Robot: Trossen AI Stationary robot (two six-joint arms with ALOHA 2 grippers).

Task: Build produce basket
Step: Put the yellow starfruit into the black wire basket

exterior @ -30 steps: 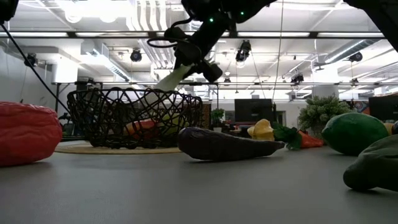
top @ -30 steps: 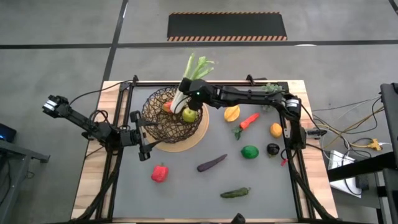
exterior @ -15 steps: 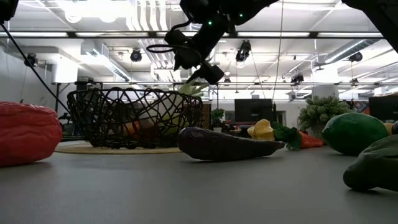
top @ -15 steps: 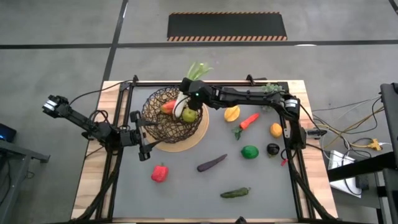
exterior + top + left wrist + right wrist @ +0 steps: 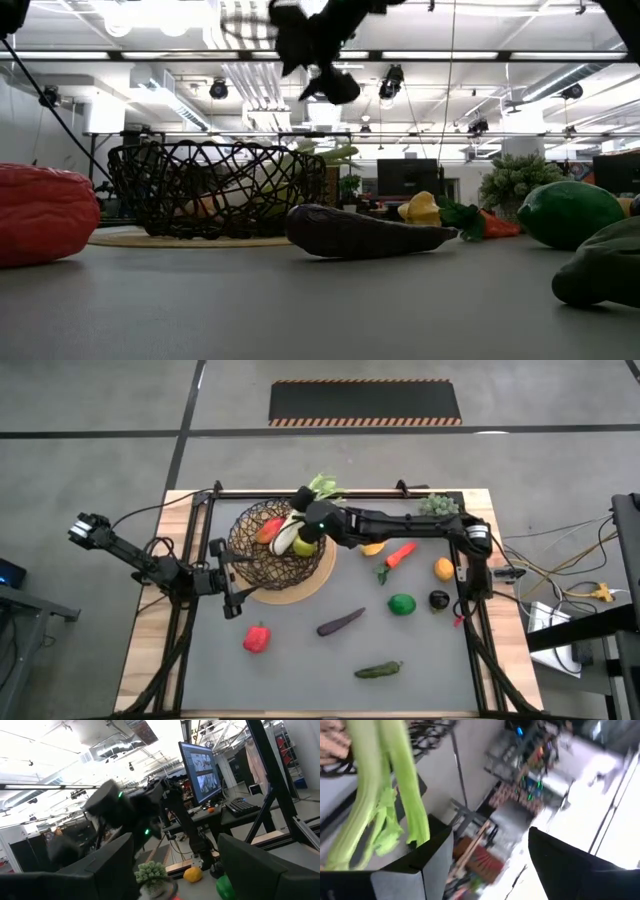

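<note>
**Leek in, more produce waiting**

With the pepper (image 5: 257, 637), eggplant (image 5: 341, 622) and cucumber (image 5: 377, 670) nearest, toward six o'clock, the next pick lies there. Further, at eleven o'clock, the basket (image 5: 252, 560) holds the leek (image 5: 299, 520); the right gripper (image 5: 318, 523) hangs above, fingers apart, empty. The left gripper (image 5: 232, 575) waits wide at nine o'clock.

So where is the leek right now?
High view: the leek lies in the basket, leaves over its far rim, under the open right gripper.
</note>
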